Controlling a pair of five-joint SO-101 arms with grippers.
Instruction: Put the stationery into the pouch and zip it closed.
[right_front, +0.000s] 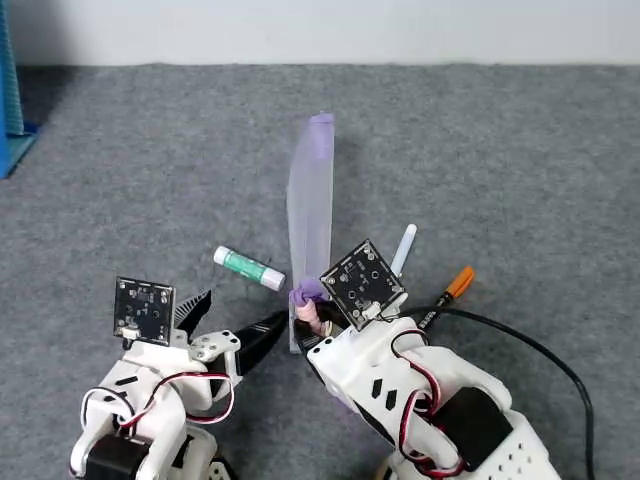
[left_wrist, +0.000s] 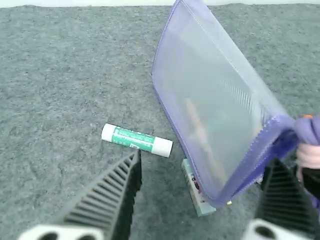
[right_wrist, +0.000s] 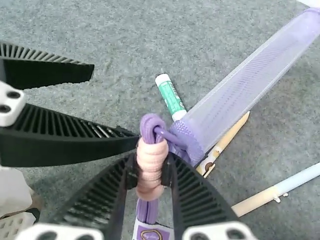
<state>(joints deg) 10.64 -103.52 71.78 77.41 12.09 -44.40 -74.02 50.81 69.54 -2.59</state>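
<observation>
High view: the pouch (right_front: 311, 200) stands on its long edge on the table (right_front: 520, 150), running from near to far between the two arms. The right gripper (right_front: 308, 312) is clamped on the zip pull (right_wrist: 150, 160), a pink and purple tassel at the pouch's near end. The left gripper (right_front: 243, 310) hangs spread wide just left of that end, holding nothing.

Stationery outside the pouch:
- glue stick (right_front: 250, 268), flat on the table just left of the pouch
- pale pen (right_front: 403, 250) and orange marker (right_front: 456, 284), to the right of the pouch
- yellow-tan pen (right_wrist: 225, 142), lying partly under the pouch's near end

Whether the zip is open cannot be told from these views.

The step in hand is judged to be opening the pouch by its pull. Recommended procedure:
1. Keep the right jaws tight on the tassel; it is soft and could slip.
2. Close the left gripper on the near corner of the fabric, not on the pull, so that the pouch is braced.
3. Draw the pull along the line of the zip towards the far end; a sideways pull would only tip the pouch over.
4. Avoid knocking the glue stick, which is round and would roll
</observation>
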